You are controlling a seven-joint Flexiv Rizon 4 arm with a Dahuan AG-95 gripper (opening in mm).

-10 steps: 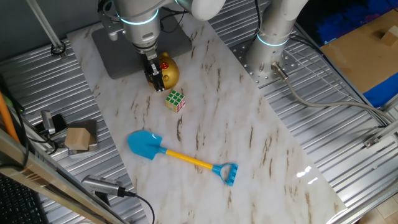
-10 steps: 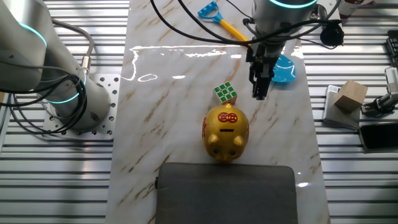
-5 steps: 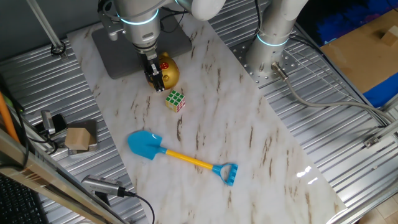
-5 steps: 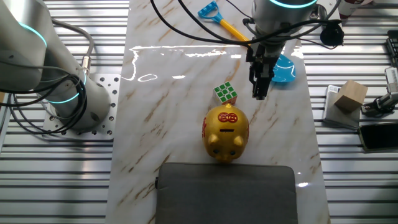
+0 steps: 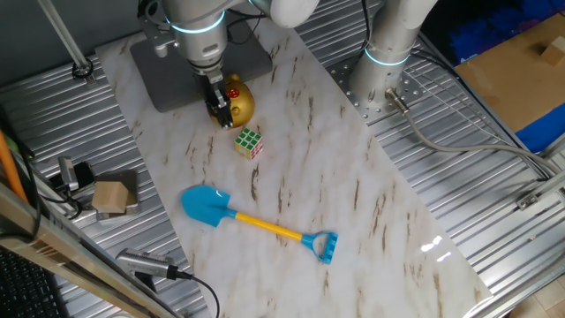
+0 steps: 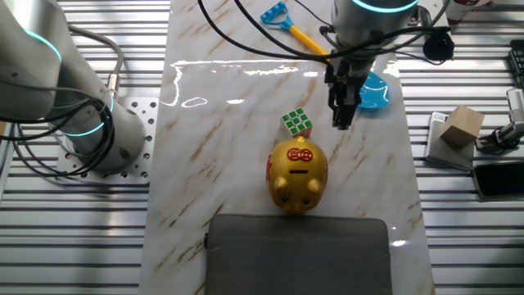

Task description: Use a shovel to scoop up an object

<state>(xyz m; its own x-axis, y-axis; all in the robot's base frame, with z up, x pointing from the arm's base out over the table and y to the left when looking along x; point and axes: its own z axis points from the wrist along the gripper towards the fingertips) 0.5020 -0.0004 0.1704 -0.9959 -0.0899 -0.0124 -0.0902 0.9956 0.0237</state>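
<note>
- A marbled white counter (image 5: 353, 190) sits on ribbed metal decking.
- A golden pig bank (image 6: 297, 173) stands near a grey mat.
- The shovel (image 5: 256, 222) lies flat, untouched, well apart from the tool (image 5: 221, 113). Its long axis runs slantwise, blade toward the tool.
- The tool hangs empty; I cannot tell how far its fingers are parted.
- The object (image 5: 249, 141) rests between tool and blade.

End effector (image 6: 341, 123) downward, fingers seemingly together, empty.
</note>
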